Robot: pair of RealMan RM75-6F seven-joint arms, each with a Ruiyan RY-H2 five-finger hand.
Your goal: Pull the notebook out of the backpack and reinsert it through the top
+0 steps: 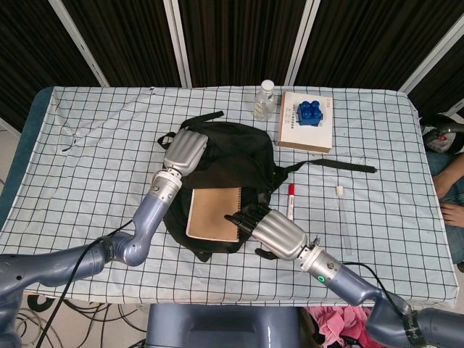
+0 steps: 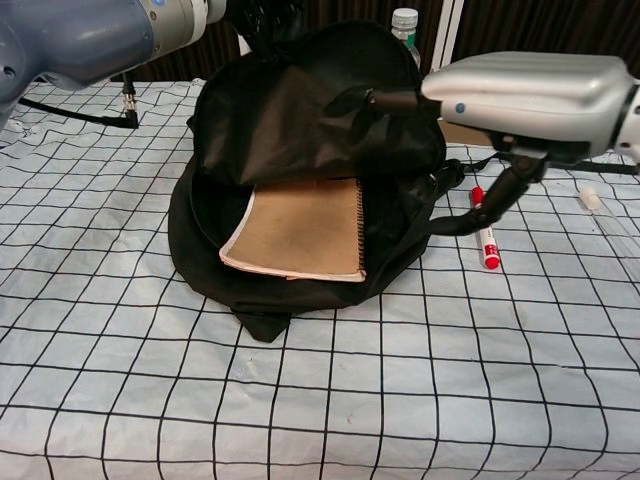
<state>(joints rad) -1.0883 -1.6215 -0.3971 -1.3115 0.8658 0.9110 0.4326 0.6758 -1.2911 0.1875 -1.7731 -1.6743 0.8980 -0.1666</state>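
Currently step one, pull-out, at reach stage. Black fabric backpack (image 1: 232, 163) lies flat mid-table. Left hand (image 1: 185, 152) on backpack's upper left, gripping top flap, lifted to hold mouth agape. Brown spiral-bound notebook (image 1: 214, 214) lies in backpack's open mouth, lower half exposed, not yet out. Right hand (image 1: 272, 230) at backpack's lower right edge, fingers spread, holding nothing, fingertips over notebook's spiral edge; contact unclear. Next move likely: right hand pinch notebook's near corner, draw toward table's front edge while flap stays raised. Red marker pen (image 1: 291, 206) just right of backpack, worth avoiding.
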